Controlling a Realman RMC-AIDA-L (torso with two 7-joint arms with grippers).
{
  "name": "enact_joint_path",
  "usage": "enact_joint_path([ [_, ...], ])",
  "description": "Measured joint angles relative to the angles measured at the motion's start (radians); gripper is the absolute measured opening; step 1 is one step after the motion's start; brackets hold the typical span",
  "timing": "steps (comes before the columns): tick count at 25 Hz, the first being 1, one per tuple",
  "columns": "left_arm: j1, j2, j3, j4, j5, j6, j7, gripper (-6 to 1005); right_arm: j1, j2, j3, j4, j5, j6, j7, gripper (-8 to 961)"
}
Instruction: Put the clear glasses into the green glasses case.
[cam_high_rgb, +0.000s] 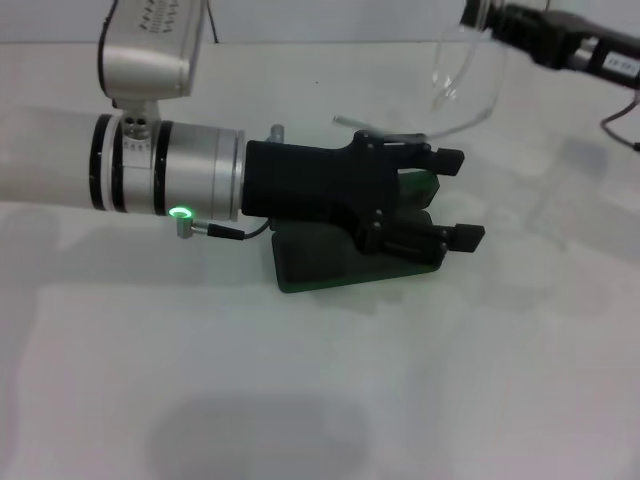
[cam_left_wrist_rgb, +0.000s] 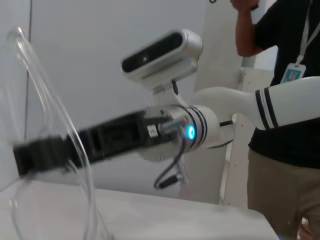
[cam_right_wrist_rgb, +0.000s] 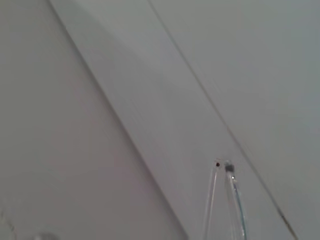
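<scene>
The clear glasses (cam_high_rgb: 470, 85) hang in the air at the far right, well above the table, with my right gripper (cam_high_rgb: 492, 18) shut on their upper end. In the left wrist view the glasses (cam_left_wrist_rgb: 60, 120) curve in front of that gripper (cam_left_wrist_rgb: 35, 152). One clear arm tip (cam_right_wrist_rgb: 231, 180) shows in the right wrist view. The green glasses case (cam_high_rgb: 330, 272) lies at the table's middle. My left gripper (cam_high_rgb: 462, 198) reaches over it from the left, open, with green showing between its fingers. The gripper hides most of the case.
The white table (cam_high_rgb: 300, 400) stretches around the case. A cable (cam_high_rgb: 620, 125) hangs below my right arm at the far right. In the left wrist view a person (cam_left_wrist_rgb: 285, 100) stands behind the table beside my right arm (cam_left_wrist_rgb: 260, 107).
</scene>
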Motion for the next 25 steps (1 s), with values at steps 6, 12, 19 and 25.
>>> enact_joint_path([
  [6, 0.011, 0.002, -0.008, 0.006, -0.004, 0.000, -0.001, 876, 0.003, -0.003, -0.067, 0.005, -0.030, 0.028, -0.004, 153],
  [12, 0.012, 0.002, -0.008, 0.006, -0.014, 0.000, -0.008, 876, 0.007, 0.000, -0.089, 0.006, -0.069, 0.034, -0.004, 159],
  [19, 0.015, 0.006, -0.013, 0.008, -0.025, 0.000, -0.009, 875, 0.009, -0.008, -0.093, 0.003, -0.145, 0.026, 0.014, 167],
  [25, 0.012, 0.010, -0.035, 0.009, -0.025, -0.001, -0.010, 875, 0.027, -0.028, -0.093, 0.000, -0.223, -0.001, 0.054, 173],
])
